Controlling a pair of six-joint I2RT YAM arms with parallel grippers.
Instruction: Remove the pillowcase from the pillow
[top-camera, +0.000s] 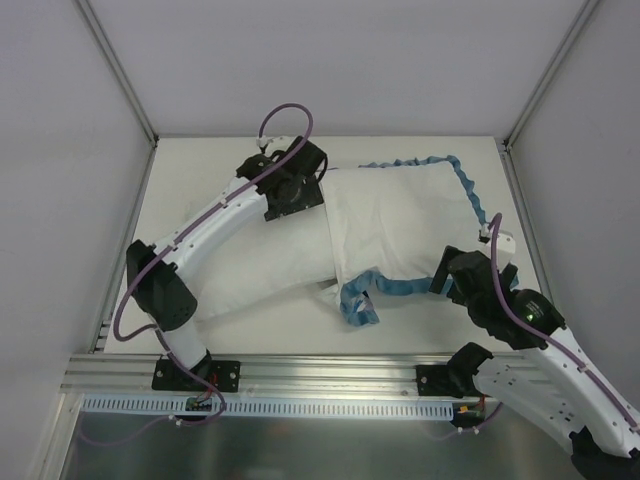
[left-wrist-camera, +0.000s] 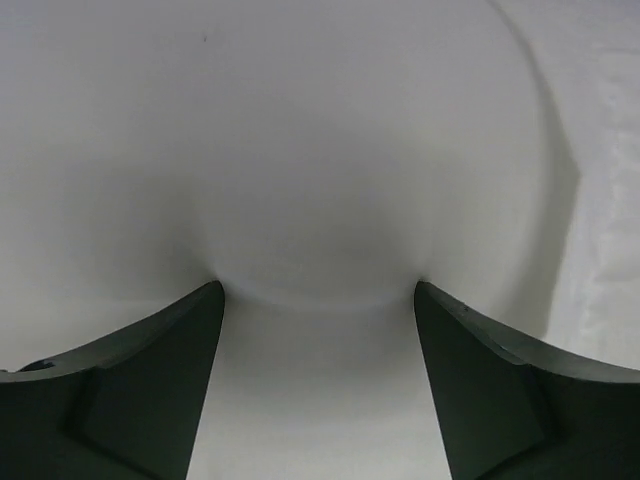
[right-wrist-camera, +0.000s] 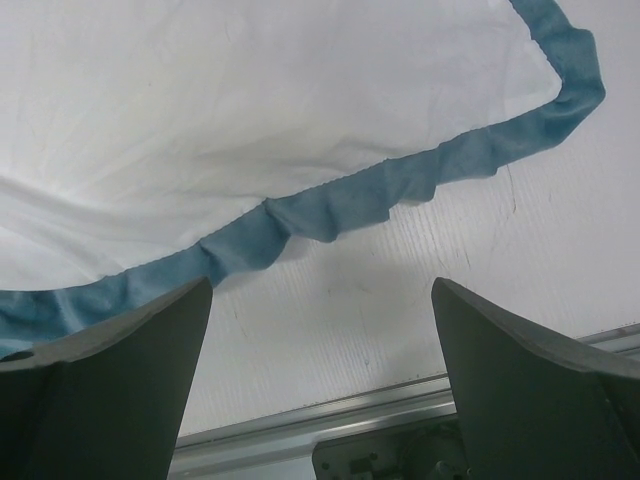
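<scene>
The pillowcase (top-camera: 400, 220) lies right of the middle of the desk (top-camera: 200, 165), turned so its white inside faces up, with the blue ruffle (top-camera: 400, 285) running along its far, right and near edges and bunching into a loose fold at the near left corner. The plump white pillow (top-camera: 265, 275) lies against its left side and stretches toward the near left of the desk under the left arm; whether its end sits inside the pillowcase cannot be told. The left gripper (left-wrist-camera: 318, 290) stands wide open with both fingertips pressed into the bulging pillow, nothing clamped between them. The right gripper (right-wrist-camera: 322, 285) is also spread wide and holds nothing, hovering over bare desk just short of the ruffle, close to the metal rail (right-wrist-camera: 300, 425).
</scene>
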